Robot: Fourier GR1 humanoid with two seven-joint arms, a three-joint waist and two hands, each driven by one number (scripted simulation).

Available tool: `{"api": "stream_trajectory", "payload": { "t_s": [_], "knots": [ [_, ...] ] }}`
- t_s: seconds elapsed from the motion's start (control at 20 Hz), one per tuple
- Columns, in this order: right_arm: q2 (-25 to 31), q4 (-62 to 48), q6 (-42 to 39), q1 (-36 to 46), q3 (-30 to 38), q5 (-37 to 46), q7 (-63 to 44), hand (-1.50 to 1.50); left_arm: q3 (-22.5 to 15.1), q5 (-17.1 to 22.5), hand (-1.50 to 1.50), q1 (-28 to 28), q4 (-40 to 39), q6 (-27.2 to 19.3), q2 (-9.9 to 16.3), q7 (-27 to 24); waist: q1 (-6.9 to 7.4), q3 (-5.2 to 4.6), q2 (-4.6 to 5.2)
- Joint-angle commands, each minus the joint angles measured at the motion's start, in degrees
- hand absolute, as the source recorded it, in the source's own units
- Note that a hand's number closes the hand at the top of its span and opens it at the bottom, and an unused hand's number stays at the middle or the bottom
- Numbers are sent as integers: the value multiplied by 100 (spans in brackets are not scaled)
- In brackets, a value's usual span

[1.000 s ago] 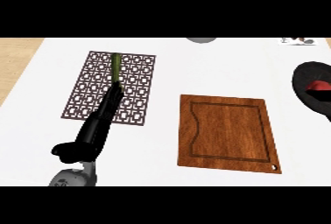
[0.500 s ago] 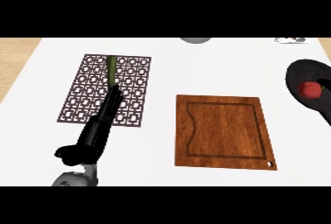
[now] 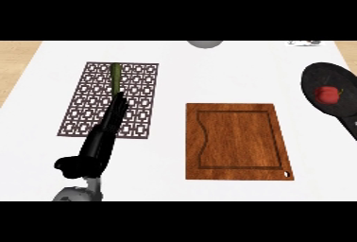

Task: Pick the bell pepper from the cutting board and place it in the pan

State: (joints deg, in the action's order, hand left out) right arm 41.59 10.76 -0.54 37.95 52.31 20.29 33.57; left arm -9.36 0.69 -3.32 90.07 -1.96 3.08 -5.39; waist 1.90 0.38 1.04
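Note:
The red bell pepper [image 3: 328, 94] lies inside the black pan [image 3: 314, 78] at the right edge of the head view. In the middle of the counter sits the wooden cutting board [image 3: 237, 140], with nothing on it. My left hand [image 3: 97, 146] comes in from the lower left. It is open, and its straight fingers point up over the patterned mat. My right hand does not show.
A brown lattice mat [image 3: 143, 99] lies at the left with a thin green object [image 3: 115, 75] on it, just beyond my left fingertips. A grey round thing [image 3: 204, 43] sits at the far edge. The pan's handle [image 3: 346, 126] runs off to the lower right.
A dark shape over the pan at the right edge is gone, and the pepper now shows whole inside it. The view has shifted slightly. My left hand has hardly moved.

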Motion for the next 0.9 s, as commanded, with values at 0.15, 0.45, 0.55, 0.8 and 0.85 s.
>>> {"api": "stream_trajectory", "payload": {
  "t_s": [0.15,0.45,0.55,0.8,0.85],
  "knots": [
    [7,35,-1107,-656,-64,-212,827,-150,-85,-140,0,103,50,-135,-129,-44,-71,-15,-50],
    [-52,213,-1064,-972,-376,-250,1026,-150,221,5,0,81,-275,122,56,-344,-120,-27,-72],
    [-62,187,-978,-945,-414,-295,1140,-150,118,-9,0,-1,-171,49,-95,-152,-94,-21,-62],
    [13,154,-1184,-1259,-599,-328,1327,-150,190,0,0,-11,368,28,25,347,-89,-19,-70],
    [-42,154,-867,-975,-705,-261,1044,-150,380,173,0,-34,236,240,179,254,-70,-20,-64]
  ]
}}
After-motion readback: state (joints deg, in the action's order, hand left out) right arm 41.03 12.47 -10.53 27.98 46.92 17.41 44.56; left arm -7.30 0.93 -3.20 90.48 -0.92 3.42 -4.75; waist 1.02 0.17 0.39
